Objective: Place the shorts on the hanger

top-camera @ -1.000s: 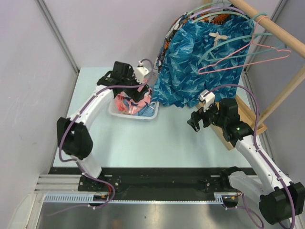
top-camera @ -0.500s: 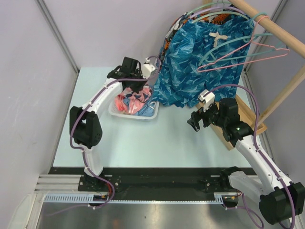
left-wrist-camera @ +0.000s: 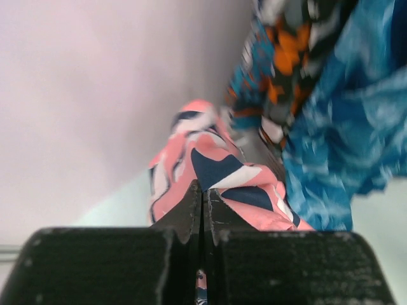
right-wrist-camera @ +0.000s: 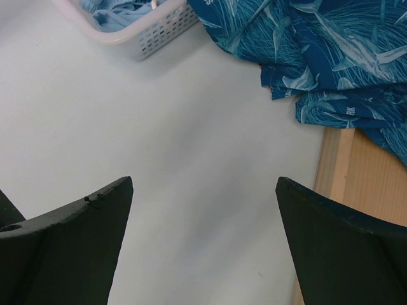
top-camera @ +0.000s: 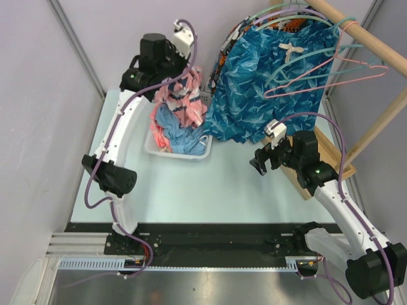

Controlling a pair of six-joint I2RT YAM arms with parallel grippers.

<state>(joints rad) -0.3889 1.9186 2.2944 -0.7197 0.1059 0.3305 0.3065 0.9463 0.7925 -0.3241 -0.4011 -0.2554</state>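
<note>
The coral-pink shorts (top-camera: 184,95) with the navy and white print hang from my left gripper (top-camera: 183,75), raised above the white basket (top-camera: 180,154). In the left wrist view the left gripper (left-wrist-camera: 203,190) is shut, with the shorts (left-wrist-camera: 219,168) pinched between its tips. The thin pink hanger (top-camera: 318,83) hangs from the wooden rod (top-camera: 365,39) at the right, in front of the blue print shorts. My right gripper (top-camera: 259,162) hovers over the table near the rack's base, and in its own wrist view the right gripper (right-wrist-camera: 203,181) is open with nothing in it.
Blue leaf-print shorts (top-camera: 254,95) hang on the rod with teal hangers (top-camera: 299,60) and drape to the table. A light-blue garment (top-camera: 173,130) lies in the basket. The rack's wooden base (top-camera: 331,155) sits beside the right arm. Grey walls enclose the table.
My left gripper shut on the shorts down in the basket and lifted them up and back. The right arm has not moved.
</note>
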